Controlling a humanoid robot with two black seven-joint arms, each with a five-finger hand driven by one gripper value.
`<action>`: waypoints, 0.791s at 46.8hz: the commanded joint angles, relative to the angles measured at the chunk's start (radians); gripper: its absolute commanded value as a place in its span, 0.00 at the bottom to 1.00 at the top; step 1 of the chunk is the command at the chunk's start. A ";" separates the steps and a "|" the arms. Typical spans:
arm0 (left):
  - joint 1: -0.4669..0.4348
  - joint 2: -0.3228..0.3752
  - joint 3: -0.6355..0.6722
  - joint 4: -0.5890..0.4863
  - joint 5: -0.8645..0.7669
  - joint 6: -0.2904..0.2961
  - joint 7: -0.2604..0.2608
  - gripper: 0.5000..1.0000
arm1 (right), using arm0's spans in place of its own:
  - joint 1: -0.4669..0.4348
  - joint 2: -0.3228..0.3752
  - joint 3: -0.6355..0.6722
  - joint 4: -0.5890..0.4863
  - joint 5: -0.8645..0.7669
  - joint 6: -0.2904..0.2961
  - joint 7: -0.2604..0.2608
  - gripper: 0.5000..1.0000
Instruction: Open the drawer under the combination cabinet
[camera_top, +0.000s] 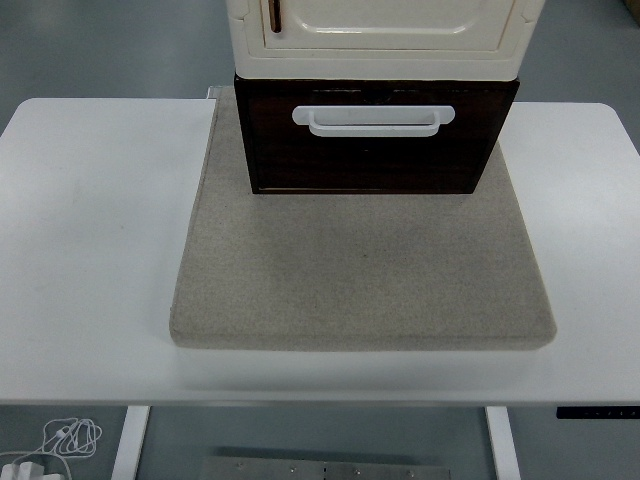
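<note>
A combination cabinet stands at the back middle of the table on a grey felt mat (360, 270). Its upper part is a cream cabinet (378, 35) with a door, cut off by the picture's top. Beneath it is a dark brown drawer (372, 150) with a white handle (372, 119) across its front. The drawer front sits flush under the cream part and looks closed. Neither of my arms nor hands shows in the head view.
The white table (90, 250) stretches to both sides of the mat. A white cable (60, 440) lies on the floor below the table's near left corner. A small dark control panel (598, 411) sits on the near right edge.
</note>
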 joint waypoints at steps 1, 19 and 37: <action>-0.017 0.001 0.049 -0.041 0.001 0.000 0.001 1.00 | 0.000 0.000 0.001 0.000 0.000 0.000 0.000 0.86; -0.111 0.027 0.280 -0.185 0.006 -0.011 0.001 1.00 | 0.000 0.000 -0.001 0.000 0.000 0.000 0.000 0.86; -0.269 0.073 0.546 -0.215 0.010 -0.111 0.127 1.00 | 0.000 0.000 0.001 0.000 0.000 0.000 -0.001 0.86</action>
